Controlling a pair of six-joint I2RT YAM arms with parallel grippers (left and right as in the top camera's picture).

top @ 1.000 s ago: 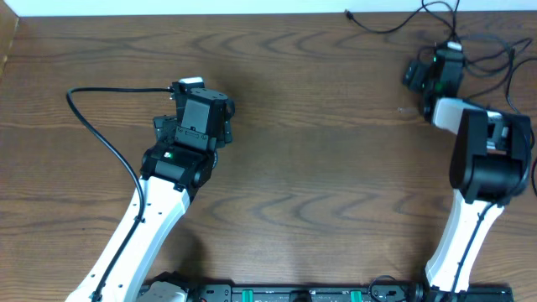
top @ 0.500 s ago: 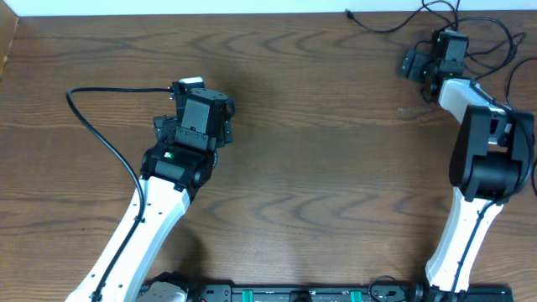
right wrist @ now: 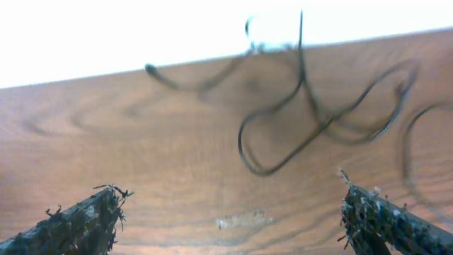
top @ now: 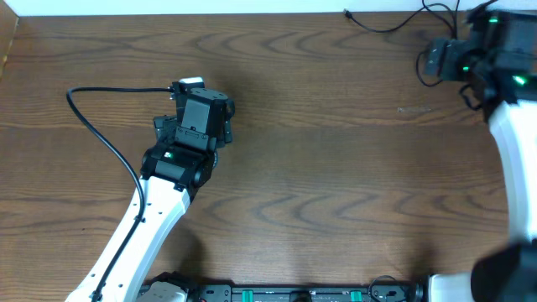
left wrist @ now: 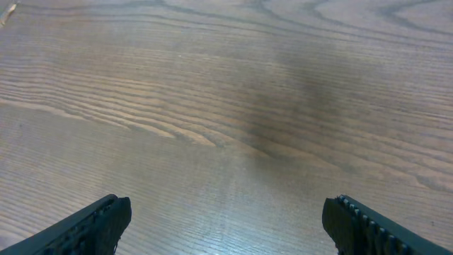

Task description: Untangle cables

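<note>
Overhead, the left arm (top: 159, 201) runs up from the near edge on a slant and ends left of centre on the bench (top: 336, 168). Its wrist points toward the far side. The left hand (left wrist: 226, 223) sits well above bare wood, its two fingers spread wide with nothing between them. That arm's own thick lead (top: 92, 117) loops out to the left.

The right arm (top: 508, 159) stretches straight up the right side to the far right corner. It looms large and soft in the overhead view, so it is probably raised well off the surface. The right hand (right wrist: 230, 219) is also spread open and empty, aimed at the back edge.

The cables (right wrist: 265, 171) lie beyond that hand in the far right corner, thin black strands looping across one another, clear of both fingertips (right wrist: 106, 205). One strand trails left along the back edge to a small plug (top: 347, 13). A pale smear (right wrist: 244, 221) marks the wood between the fingers.
</note>
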